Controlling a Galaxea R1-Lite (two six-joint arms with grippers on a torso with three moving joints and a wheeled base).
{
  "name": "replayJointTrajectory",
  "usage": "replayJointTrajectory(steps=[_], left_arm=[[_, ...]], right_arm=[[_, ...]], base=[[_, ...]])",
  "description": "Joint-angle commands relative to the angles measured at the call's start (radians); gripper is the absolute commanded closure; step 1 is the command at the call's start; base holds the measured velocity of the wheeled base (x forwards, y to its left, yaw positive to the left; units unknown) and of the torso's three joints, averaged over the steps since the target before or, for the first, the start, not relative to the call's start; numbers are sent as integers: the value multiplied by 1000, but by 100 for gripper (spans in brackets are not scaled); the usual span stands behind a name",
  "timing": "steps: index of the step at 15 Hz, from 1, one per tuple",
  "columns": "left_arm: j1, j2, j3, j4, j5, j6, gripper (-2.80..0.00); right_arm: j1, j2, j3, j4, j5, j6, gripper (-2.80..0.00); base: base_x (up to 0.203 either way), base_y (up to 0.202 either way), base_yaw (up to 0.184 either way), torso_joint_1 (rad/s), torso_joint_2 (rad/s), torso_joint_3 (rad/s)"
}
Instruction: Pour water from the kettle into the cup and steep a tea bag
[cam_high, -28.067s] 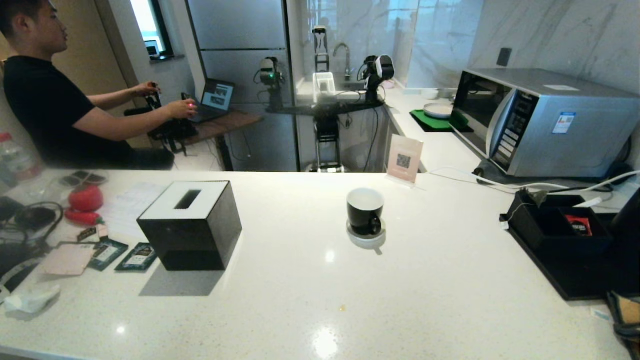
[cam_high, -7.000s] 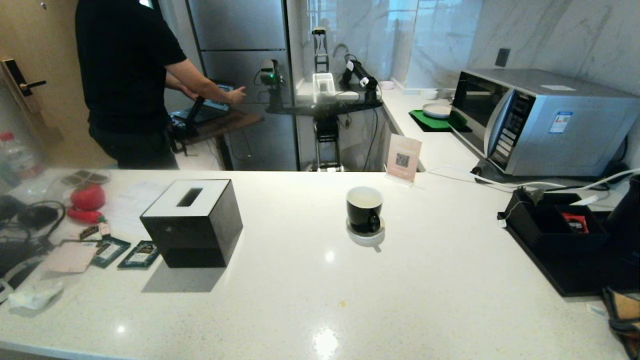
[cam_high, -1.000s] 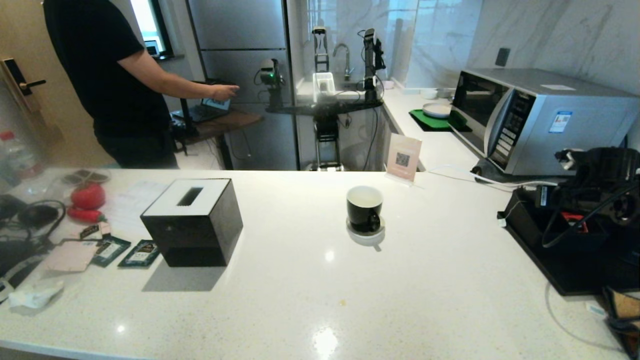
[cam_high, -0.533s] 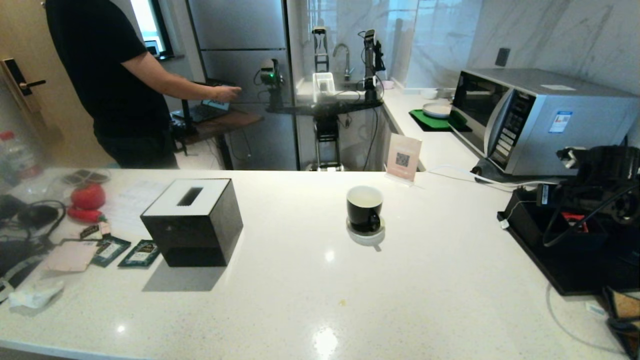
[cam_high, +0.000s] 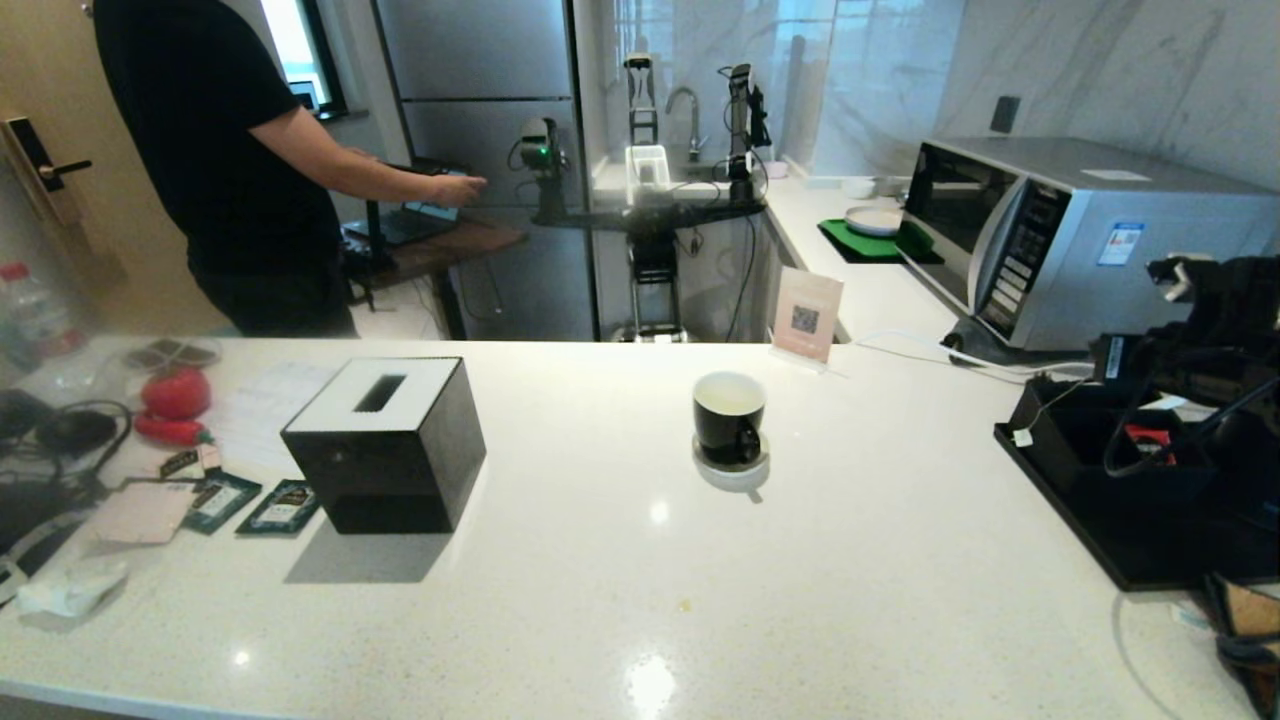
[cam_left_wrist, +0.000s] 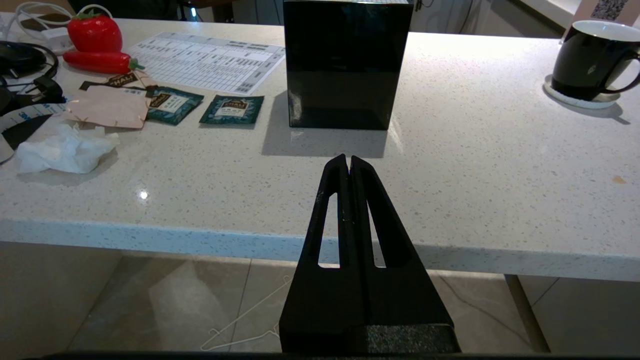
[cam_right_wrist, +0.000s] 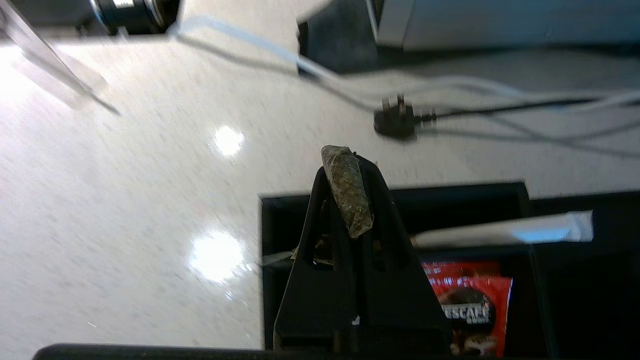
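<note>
The glossy black cup (cam_high: 729, 418) stands on its white saucer (cam_high: 733, 474) mid-counter; its inside looks pale and I cannot make out water. The left wrist view shows the cup (cam_left_wrist: 590, 60) too. My right gripper (cam_right_wrist: 347, 165) is shut on a brownish tea bag (cam_right_wrist: 347, 192), held above the black box (cam_right_wrist: 450, 210) at the counter's right end, far right of the cup. In the head view my right arm (cam_high: 1215, 330) covers the place of the kettle, which is hidden. My left gripper (cam_left_wrist: 349, 159) is shut and empty, well above the counter's front edge.
A black tissue box (cam_high: 385, 445) stands left of the cup, with sachets (cam_high: 250, 505), a toy strawberry (cam_high: 175, 392) and cables further left. A black tray (cam_high: 1130, 545) holds a red coffee sachet (cam_right_wrist: 467, 310). Behind are a microwave (cam_high: 1090, 240), cords (cam_right_wrist: 450, 115) and a sign (cam_high: 808, 318).
Over the last second my right arm rose and drew right above the black box, lifting the tea bag; its string and tag trail below. The left arm and cup have not moved.
</note>
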Motion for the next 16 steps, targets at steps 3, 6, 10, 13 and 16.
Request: replayJointTrajectory(steps=[3, 6, 10, 13, 16], left_arm=[[0, 1, 0, -1, 0, -1, 0], [0, 0, 0, -1, 0, -1, 0], [0, 1, 0, -1, 0, -1, 0], [0, 1, 0, -1, 0, -1, 0], [0, 0, 0, -1, 0, -1, 0]], right_arm=[[111, -82, 20, -27, 0, 71, 0], [216, -102, 24, -29, -5, 74, 0], [350, -108, 0, -35, -80, 75, 0], [433, -118, 0, -77, -108, 78, 0], [500, -128, -51, -82, -179, 81, 0]], base=[[0, 0, 0, 0, 0, 0], [0, 0, 0, 0, 0, 0], [0, 0, 0, 0, 0, 0], [0, 0, 0, 0, 0, 0], [0, 0, 0, 0, 0, 0]])
